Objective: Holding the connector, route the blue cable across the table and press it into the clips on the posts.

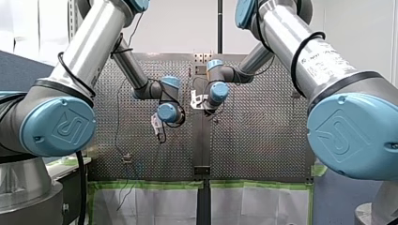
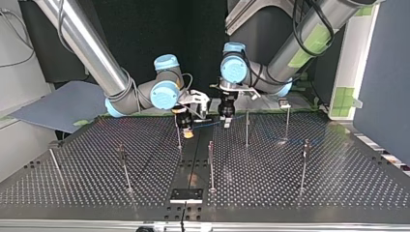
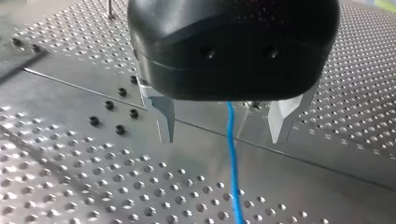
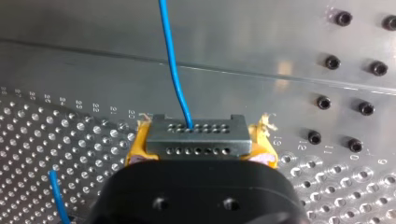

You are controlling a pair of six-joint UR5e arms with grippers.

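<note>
My right gripper is shut on a grey connector with rows of small holes, held between its yellow pads. The thin blue cable leaves the connector and runs ahead over the plate. In the left wrist view my left gripper stands open just above the table, its metal fingers on either side of the blue cable without touching it. In the top view my right gripper and my left gripper hang close together at the far middle, with the cable between them.
Several thin posts with clips stand on the perforated table, among them one in the middle, one by my left gripper and one further along. A second bit of blue cable lies beside my right gripper.
</note>
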